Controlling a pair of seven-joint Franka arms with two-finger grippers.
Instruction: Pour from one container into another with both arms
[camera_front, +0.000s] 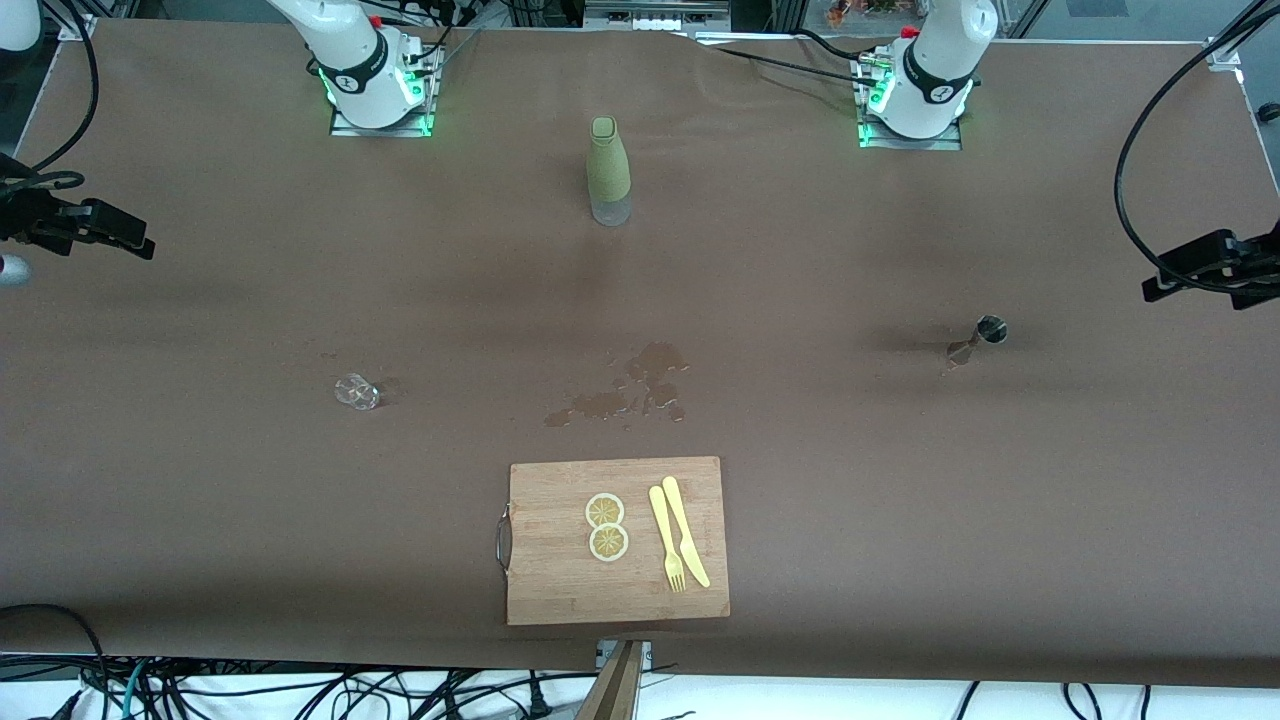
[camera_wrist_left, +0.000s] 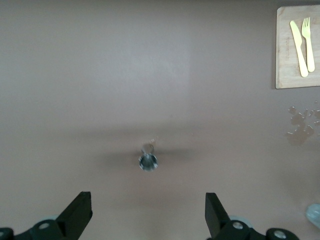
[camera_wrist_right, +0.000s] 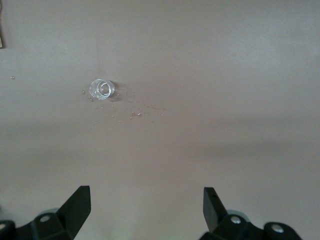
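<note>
Standing apart, the metal jigger (camera_front: 978, 338) is toward the left arm's end from the spill (camera_front: 628, 392), the small glass (camera_front: 356, 392) toward the right arm's. The left gripper (camera_wrist_left: 149, 215) and right gripper (camera_wrist_right: 148, 212) hover high, jaws spread. Any grasp needs a centred, level approach, I think.

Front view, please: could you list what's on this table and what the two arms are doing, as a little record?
bottle: upright, between the arm bases
small glass: toward the right arm's end
metal jigger: toward the left arm's end
spill: wet patch mid-table
cutting board: holds two lemon slices, fork, knife
left end effector: open, above the jigger
right end effector: open, raised, glass in view
</note>
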